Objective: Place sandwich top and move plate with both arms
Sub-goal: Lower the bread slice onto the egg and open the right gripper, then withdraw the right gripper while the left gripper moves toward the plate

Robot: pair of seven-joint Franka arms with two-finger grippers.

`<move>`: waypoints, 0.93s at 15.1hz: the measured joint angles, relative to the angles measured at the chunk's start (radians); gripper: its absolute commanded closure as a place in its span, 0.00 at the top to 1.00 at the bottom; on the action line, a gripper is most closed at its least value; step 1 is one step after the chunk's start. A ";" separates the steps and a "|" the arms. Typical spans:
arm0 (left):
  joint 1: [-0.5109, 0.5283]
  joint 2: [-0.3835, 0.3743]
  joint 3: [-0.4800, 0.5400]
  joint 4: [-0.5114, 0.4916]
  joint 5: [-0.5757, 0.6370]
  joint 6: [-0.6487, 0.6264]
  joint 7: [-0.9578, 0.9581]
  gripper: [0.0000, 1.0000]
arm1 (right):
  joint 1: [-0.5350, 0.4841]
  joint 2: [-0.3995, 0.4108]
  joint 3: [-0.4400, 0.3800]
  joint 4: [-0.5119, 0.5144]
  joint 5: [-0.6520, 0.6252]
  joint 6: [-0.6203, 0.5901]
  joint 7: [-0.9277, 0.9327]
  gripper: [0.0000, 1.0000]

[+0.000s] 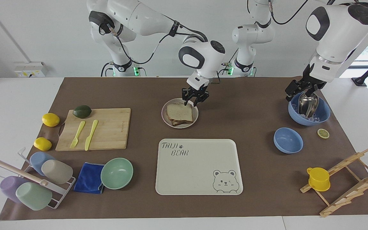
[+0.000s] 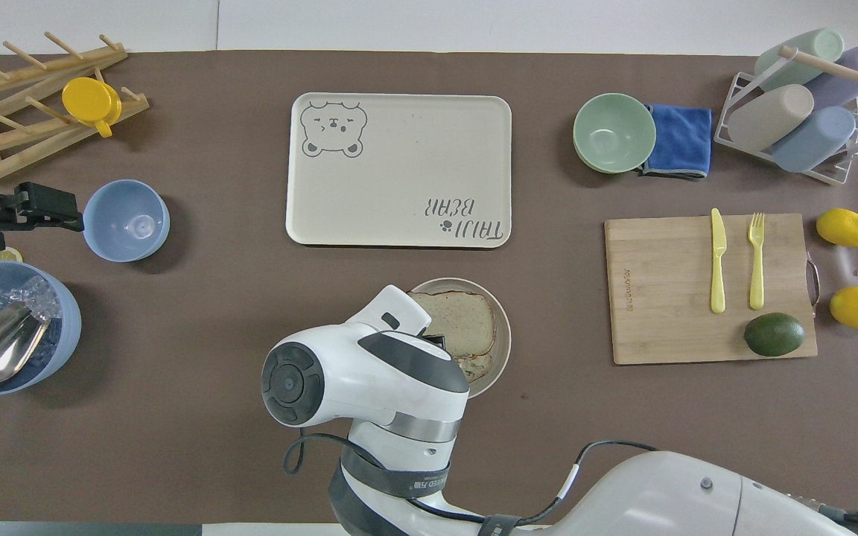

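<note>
The sandwich top [image 1: 180, 111] lies flat on the darker slices stacked on the plate [image 1: 164, 112]; it also shows in the overhead view [image 2: 459, 321], as does the plate [image 2: 505, 335]. My right gripper [image 1: 193, 101] is open and empty, just above the edge of the plate nearest the robots and clear of the bread. In the overhead view the right arm's hand hides it. My left gripper [image 1: 295, 90] waits over the small blue bowl [image 1: 323, 116] at the left arm's end of the table.
A cream bear tray [image 1: 200, 172] lies farther from the robots than the plate. A cutting board [image 1: 107, 134] with fork, knife and avocado sits toward the right arm's end. A metal scoop [image 1: 308, 103] and ice are in the large blue bowl, with a small blue bowl [image 1: 287, 140] beside it.
</note>
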 measured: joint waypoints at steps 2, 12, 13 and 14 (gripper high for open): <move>0.000 0.000 0.000 0.000 0.000 0.001 0.000 1.00 | -0.001 -0.003 -0.014 -0.001 0.040 0.053 0.009 0.71; -0.004 -0.007 -0.012 -0.079 -0.003 0.071 0.000 1.00 | -0.016 -0.333 -0.454 0.076 0.561 0.015 -0.469 0.79; -0.007 -0.010 -0.015 -0.103 -0.014 0.083 0.000 1.00 | -0.019 -0.373 -0.504 0.082 0.595 -0.024 -0.524 0.79; -0.014 -0.013 -0.018 -0.123 -0.026 0.094 0.000 1.00 | -0.020 -0.406 -0.550 0.085 0.619 -0.059 -0.582 0.79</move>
